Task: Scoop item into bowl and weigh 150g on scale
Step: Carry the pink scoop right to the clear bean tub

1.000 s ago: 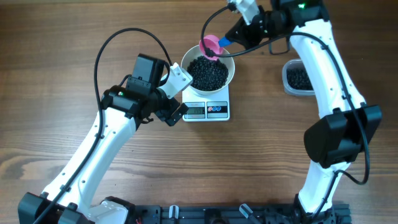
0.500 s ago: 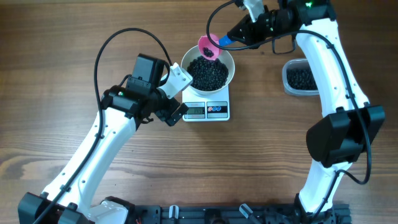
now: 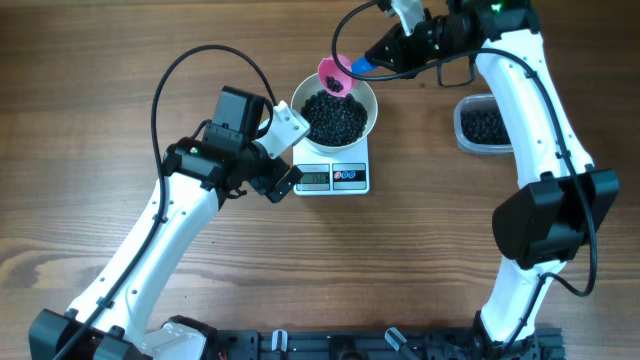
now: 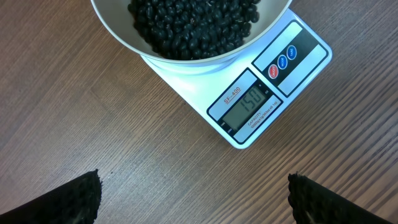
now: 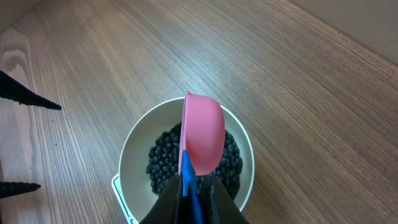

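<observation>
The white bowl (image 3: pixel 375 112) stands on the small white scale (image 3: pixel 350 177) and holds a heap of black beans (image 3: pixel 335 118). In the left wrist view the scale's display (image 4: pixel 249 106) reads 150. My right gripper (image 3: pixel 372 62) is shut on the blue handle of a pink scoop (image 3: pixel 336 76), which hangs tipped on its side over the bowl's far rim. The right wrist view shows the scoop (image 5: pixel 204 134) above the beans (image 5: pixel 163 158), with no beans visible in it. My left gripper (image 3: pixel 282 182) stands open over bare wood by the scale's left front corner, holding nothing.
A clear plastic tub (image 3: pixel 480 125) with more black beans sits to the right of the scale, under the right arm. Black cables loop over the table behind both arms. The arm bases stand along the near edge.
Over the first half second the right arm shifted slightly and the scoop turned a little above the bowl; it has held still since. The left arm has not moved.
</observation>
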Controlling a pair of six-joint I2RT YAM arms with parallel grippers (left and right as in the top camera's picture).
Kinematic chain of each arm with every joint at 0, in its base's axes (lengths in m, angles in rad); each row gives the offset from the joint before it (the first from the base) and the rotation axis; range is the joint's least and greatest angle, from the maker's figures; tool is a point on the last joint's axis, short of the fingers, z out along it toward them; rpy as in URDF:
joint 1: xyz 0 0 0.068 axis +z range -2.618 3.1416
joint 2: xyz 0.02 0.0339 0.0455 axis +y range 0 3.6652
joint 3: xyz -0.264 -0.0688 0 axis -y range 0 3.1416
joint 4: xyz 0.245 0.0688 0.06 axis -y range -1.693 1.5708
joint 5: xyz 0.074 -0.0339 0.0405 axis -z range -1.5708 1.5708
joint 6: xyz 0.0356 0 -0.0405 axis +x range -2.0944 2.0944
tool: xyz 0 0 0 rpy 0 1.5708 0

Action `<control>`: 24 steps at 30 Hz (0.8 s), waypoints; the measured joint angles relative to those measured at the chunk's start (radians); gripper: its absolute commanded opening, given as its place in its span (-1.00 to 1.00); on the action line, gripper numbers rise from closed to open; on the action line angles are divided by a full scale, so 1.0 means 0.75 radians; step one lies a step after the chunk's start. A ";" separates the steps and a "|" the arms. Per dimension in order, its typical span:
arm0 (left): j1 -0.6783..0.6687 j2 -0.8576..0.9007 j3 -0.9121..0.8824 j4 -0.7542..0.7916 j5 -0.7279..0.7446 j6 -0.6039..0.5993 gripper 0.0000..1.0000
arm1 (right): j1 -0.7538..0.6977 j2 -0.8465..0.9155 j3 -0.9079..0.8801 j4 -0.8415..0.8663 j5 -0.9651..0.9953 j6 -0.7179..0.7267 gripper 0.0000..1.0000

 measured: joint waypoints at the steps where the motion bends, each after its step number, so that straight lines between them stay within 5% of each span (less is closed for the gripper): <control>1: -0.001 0.000 0.000 0.000 0.000 0.000 1.00 | 0.000 0.001 0.000 0.000 0.000 0.000 -0.92; 12: 0.000 0.000 0.000 0.000 0.000 0.000 1.00 | -0.016 -0.006 0.000 -0.001 -0.007 0.062 -0.91; 24: 0.000 0.000 0.000 0.000 0.000 0.000 1.00 | -0.500 -0.334 0.008 -0.230 -0.091 0.234 -0.91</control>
